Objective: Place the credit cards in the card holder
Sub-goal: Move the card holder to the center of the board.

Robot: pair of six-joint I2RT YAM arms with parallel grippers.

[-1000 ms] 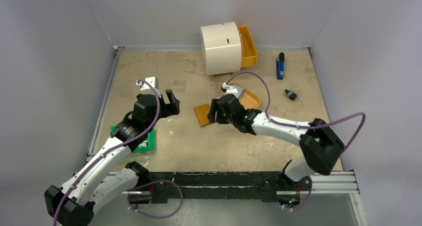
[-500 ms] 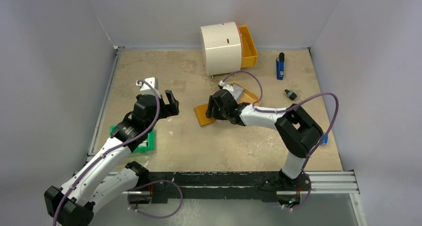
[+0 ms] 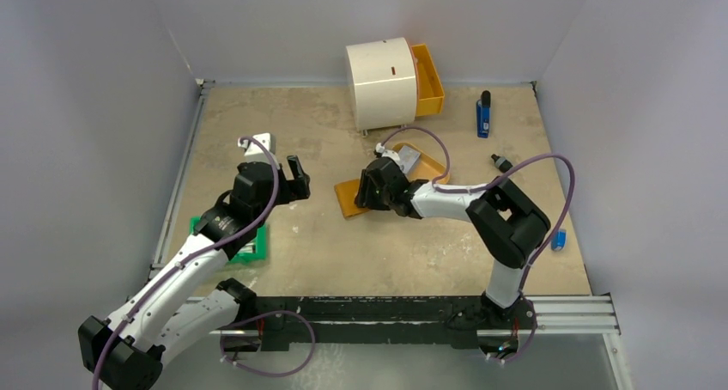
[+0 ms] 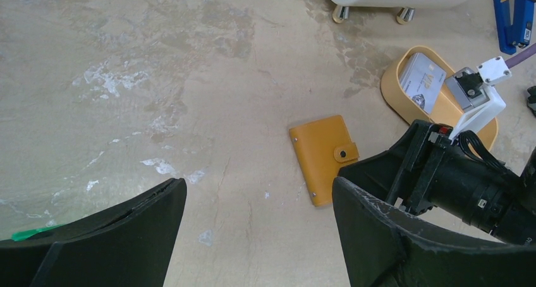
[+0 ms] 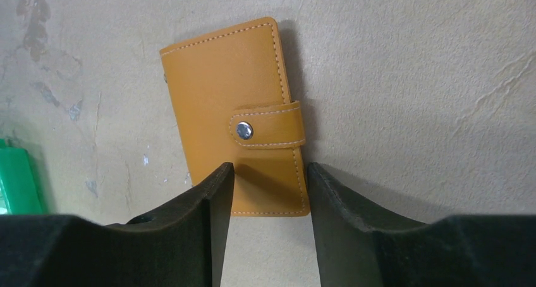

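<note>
While the right pincer (image 5: 268,176) hovers part-open over the snapped-shut card holder (image 5: 221,91) flat on the table (image 5: 411,78), the credit cards (image 4: 423,79) lie in a yellow tray (image 4: 387,91). Left pincer (image 4: 259,192) wide apart, empty. Judgement: cards light, stiff, slick; pinch a raised edge.

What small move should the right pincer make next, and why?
Probably close the right pincer onto the card holder. Its fingers straddle the holder's edge below the strap, which is snapped shut, and the cards lie in the tray, so the holder must be opened first.
</note>
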